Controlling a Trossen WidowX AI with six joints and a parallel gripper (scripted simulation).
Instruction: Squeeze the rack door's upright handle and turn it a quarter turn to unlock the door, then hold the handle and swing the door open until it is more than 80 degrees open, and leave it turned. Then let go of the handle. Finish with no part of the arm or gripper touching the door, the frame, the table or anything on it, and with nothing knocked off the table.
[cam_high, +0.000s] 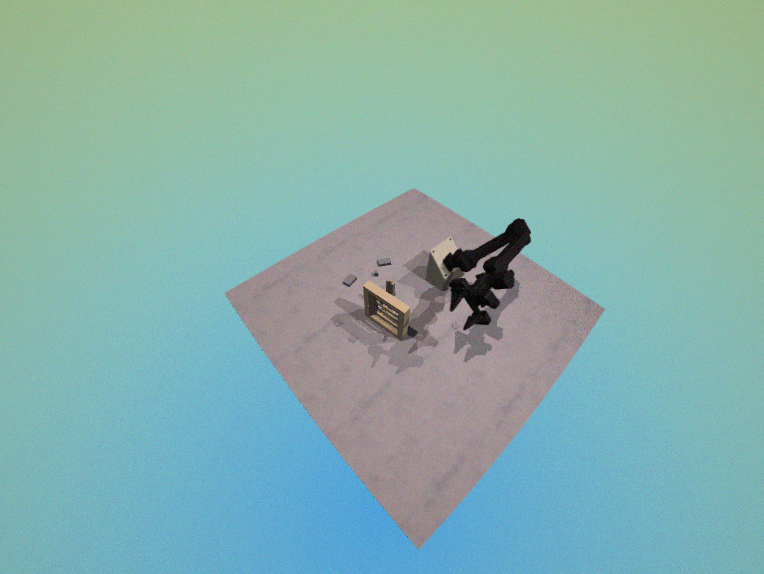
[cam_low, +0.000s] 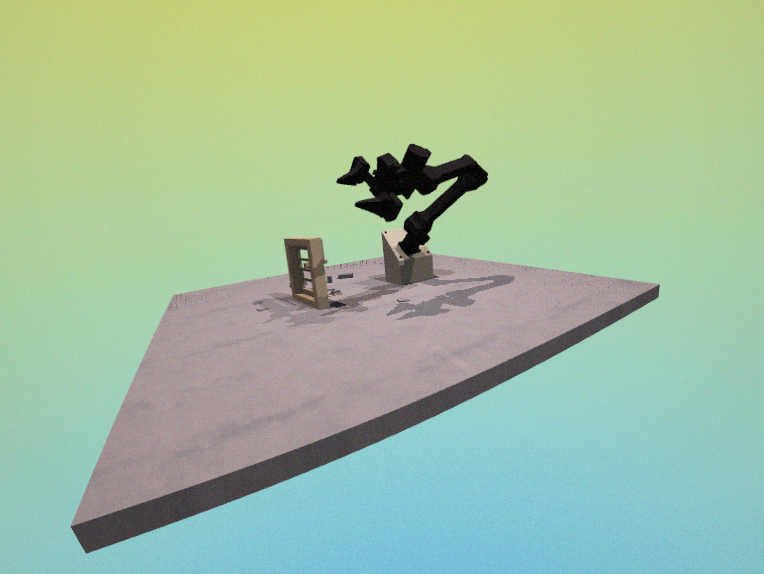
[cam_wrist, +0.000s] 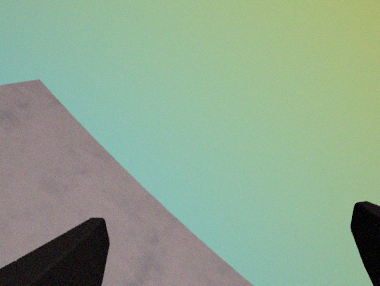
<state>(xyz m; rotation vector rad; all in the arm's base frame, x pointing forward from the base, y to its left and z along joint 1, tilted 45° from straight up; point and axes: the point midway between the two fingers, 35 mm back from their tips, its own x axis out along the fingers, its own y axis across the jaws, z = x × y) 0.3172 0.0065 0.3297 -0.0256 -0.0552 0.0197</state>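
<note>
The pale wooden frame (cam_high: 387, 297) (cam_low: 316, 271) stands upright on the table. Slats show inside its opening; the door seems to lie in or close to the frame's plane, but its exact angle is too small to tell. A small upright piece with an orange top (cam_high: 390, 287) shows just behind the frame's top rail, on the robot's side, and may be the handle; its turn cannot be made out. My gripper (cam_high: 460, 318) (cam_low: 347, 193) (cam_wrist: 234, 227) is wide open and empty. It is raised above the table on the robot's side of the frame, apart from frame and door.
The robot base (cam_high: 438, 251) (cam_low: 419, 269) stands behind the frame. Small grey blocks (cam_high: 384, 262) (cam_high: 349, 280) (cam_low: 345, 275) lie between and beside them. A small flat pinkish piece (cam_high: 454, 325) (cam_low: 402, 300) lies near the gripper's shadow. The table edge (cam_wrist: 150, 195) crosses the wrist view.
</note>
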